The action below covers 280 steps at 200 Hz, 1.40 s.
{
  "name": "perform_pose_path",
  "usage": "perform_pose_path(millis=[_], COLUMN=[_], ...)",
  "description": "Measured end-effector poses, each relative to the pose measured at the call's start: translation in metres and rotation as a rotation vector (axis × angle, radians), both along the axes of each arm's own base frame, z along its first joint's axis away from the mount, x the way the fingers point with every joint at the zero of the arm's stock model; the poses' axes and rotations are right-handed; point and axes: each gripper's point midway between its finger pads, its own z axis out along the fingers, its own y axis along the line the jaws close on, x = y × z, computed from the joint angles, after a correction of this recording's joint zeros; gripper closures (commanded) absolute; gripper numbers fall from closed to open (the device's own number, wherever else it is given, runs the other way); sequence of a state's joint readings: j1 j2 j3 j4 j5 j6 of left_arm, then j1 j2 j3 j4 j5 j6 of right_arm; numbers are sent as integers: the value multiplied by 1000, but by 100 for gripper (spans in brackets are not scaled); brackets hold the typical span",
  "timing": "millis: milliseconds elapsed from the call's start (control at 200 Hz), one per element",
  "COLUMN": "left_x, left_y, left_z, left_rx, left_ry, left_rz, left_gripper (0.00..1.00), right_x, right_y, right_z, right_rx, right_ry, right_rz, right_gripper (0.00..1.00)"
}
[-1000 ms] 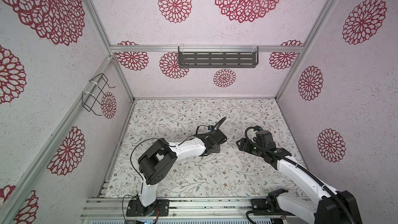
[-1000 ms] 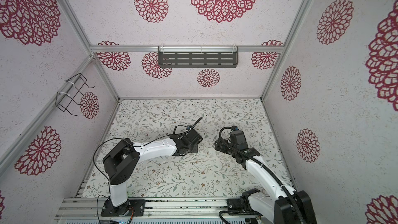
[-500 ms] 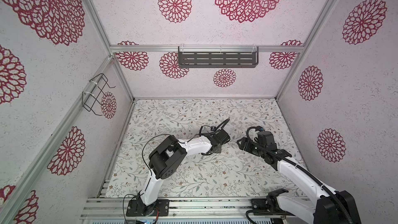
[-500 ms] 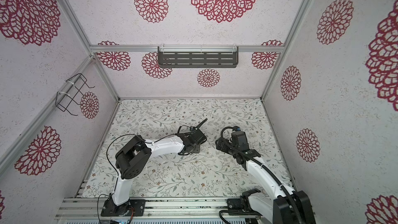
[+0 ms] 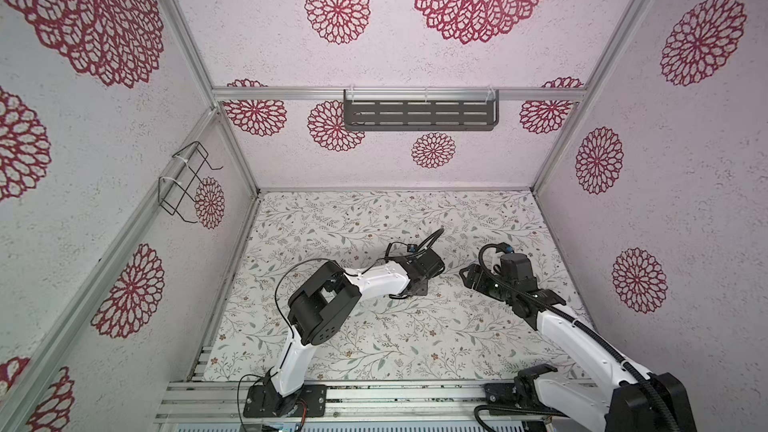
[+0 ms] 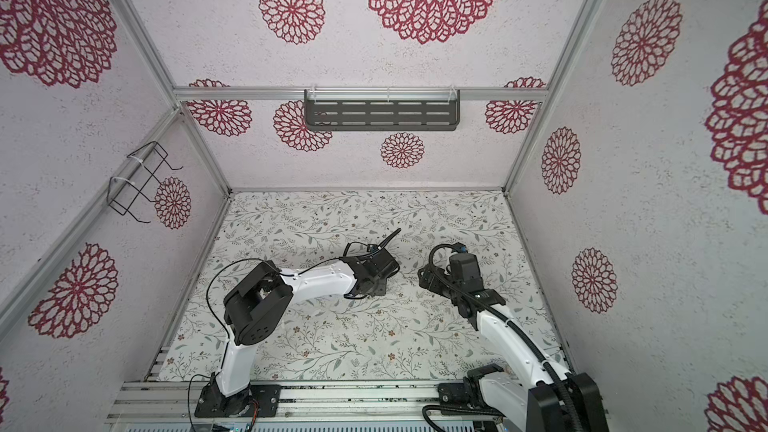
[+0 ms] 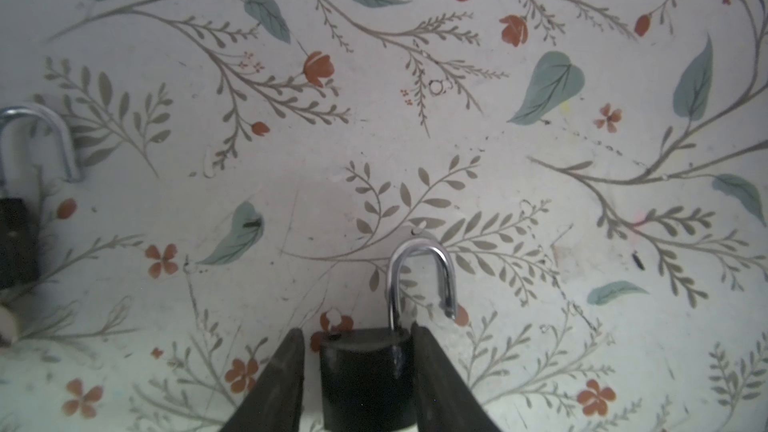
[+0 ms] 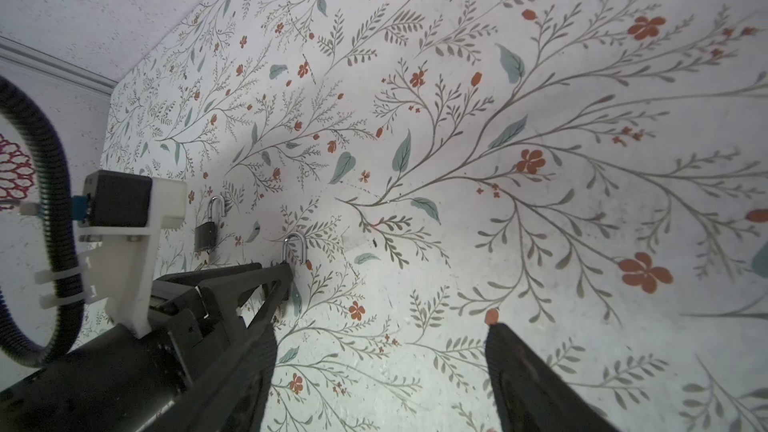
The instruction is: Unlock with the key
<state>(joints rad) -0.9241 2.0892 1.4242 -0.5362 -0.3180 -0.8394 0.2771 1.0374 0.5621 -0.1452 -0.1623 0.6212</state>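
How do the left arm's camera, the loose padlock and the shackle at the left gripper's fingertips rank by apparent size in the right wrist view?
1. left arm's camera, though it sits nearer the lens, so true size is unsure.
2. loose padlock.
3. shackle, its lock body hidden.

Padlock [image 7: 365, 380] black, shackle [image 7: 420, 245] silver; tabletop [image 7: 291, 184] white, leafy floral print; walls [image 5: 415, 60] crimson rosettes.

Left arm [image 5: 374, 282] and right arm [image 5: 582, 338] wear white shells between chunky black joint housings. The left claw [image 7: 357, 330] has matte black tapered fingers [image 7: 274, 384]. A ribbed black conduit [image 8: 54, 168] loops to the left wrist's white camera bracket [image 8: 129, 259], with white zip ties [image 8: 62, 280]
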Motion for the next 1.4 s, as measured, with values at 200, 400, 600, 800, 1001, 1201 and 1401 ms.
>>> perform_pose_path(millis=[200, 400, 600, 800, 1001, 1201, 1401], left_x=[4, 21, 54, 41, 16, 36, 57], left_y=[0, 41, 203, 403, 466, 446, 427], left_z=[25, 139, 213, 189, 104, 72, 73], left_rx=[-51, -211, -150, 182, 325, 241, 174], left_ry=[-22, -224, -493, -596, -539, -644, -744], left_rz=[0, 65, 370, 757, 788, 632, 503], left_gripper=[19, 0, 0, 0, 0, 0, 0], right_x=[2, 18, 33, 40, 50, 74, 69], right_y=[-10, -54, -120, -179, -196, -171, -148], right_z=[10, 39, 65, 29, -35, -39, -46], right_rx=[-4, -104, -319, -586, -701, -646, -620], right_ry=[-32, -127, -264, -286, -219, -345, -438], right_rz=[-36, -198, -446, -626, -583, -420, -294], right_gripper=[15, 6, 1, 1, 1, 1, 1])
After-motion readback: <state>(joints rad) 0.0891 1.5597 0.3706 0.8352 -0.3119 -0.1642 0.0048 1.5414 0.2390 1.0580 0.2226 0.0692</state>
